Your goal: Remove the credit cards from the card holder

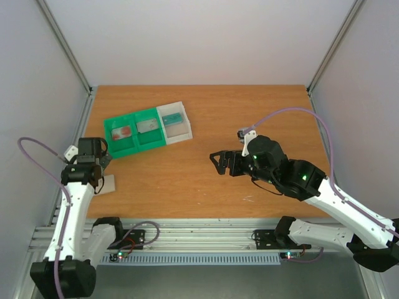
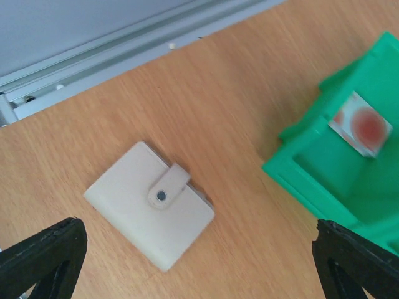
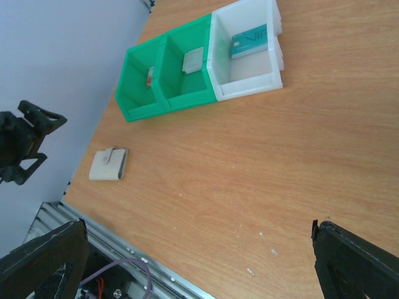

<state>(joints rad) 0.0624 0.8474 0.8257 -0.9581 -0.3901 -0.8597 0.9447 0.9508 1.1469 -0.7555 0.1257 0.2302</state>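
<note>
The card holder (image 2: 149, 205) (image 1: 108, 184) is a pale wallet lying flat and closed on the table, its tab snapped over the front. It also shows beside the left arm and small at the table's left edge (image 3: 109, 164). My left gripper (image 2: 199, 271) hangs open above it, the holder under the left half of the gap and nothing held. Three credit cards lie in the tray: a white one with red print (image 2: 361, 124), a grey one (image 3: 193, 60) and a teal one (image 3: 249, 43). My right gripper (image 1: 221, 163) is open and empty over mid-table.
A tray with two green compartments (image 1: 134, 146) and one white compartment (image 1: 177, 132) stands at the back left. The table's near edge meets a metal rail (image 2: 124, 43). Small white specks dot the wood (image 3: 274, 251).
</note>
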